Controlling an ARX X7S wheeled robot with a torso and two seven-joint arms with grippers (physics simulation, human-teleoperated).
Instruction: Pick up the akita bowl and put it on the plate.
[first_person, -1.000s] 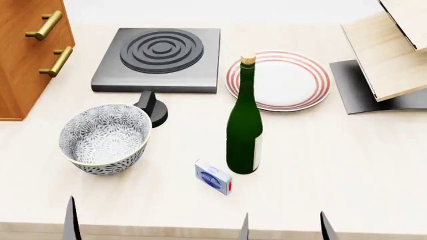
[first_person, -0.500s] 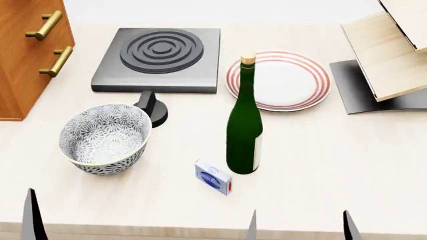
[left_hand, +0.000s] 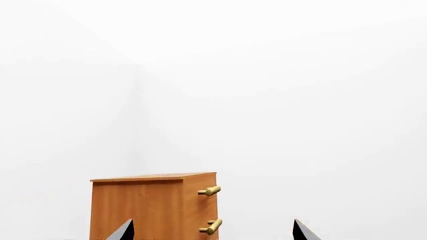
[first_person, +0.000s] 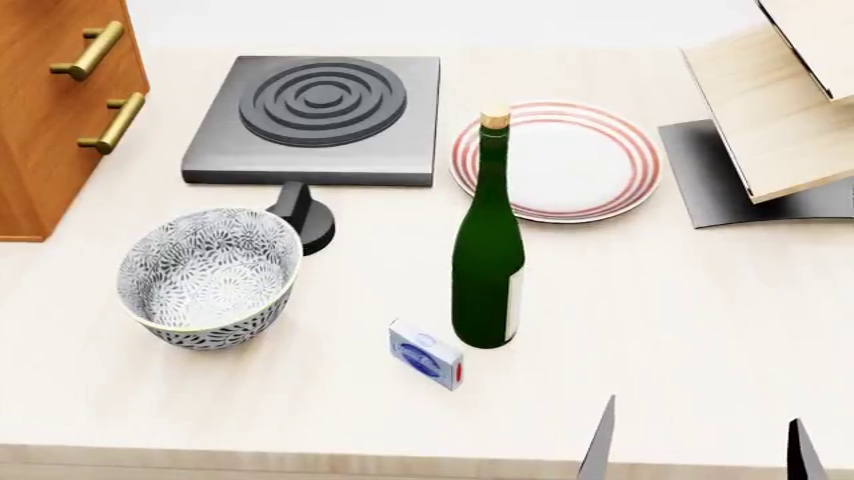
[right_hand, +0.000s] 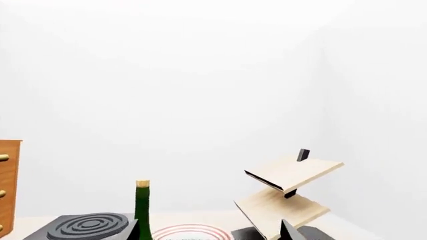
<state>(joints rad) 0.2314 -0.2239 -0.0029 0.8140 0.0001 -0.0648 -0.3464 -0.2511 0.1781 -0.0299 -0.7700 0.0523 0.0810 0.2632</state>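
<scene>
1. Step in hand: the approach; nothing is grasped yet.
2. Akita bowl (first_person: 210, 277) stands upright on the bench (first_person: 694, 300), near-left, well apart from the plate (first_person: 557, 160).
3. My right gripper (first_person: 695, 445) is spread open at the near edge; left gripper (left_hand: 212, 231) likewise open and empty.
4. Next: reach the bowl's rim, avoiding the bottle (first_person: 489, 245) between bowl and plate.
</scene>
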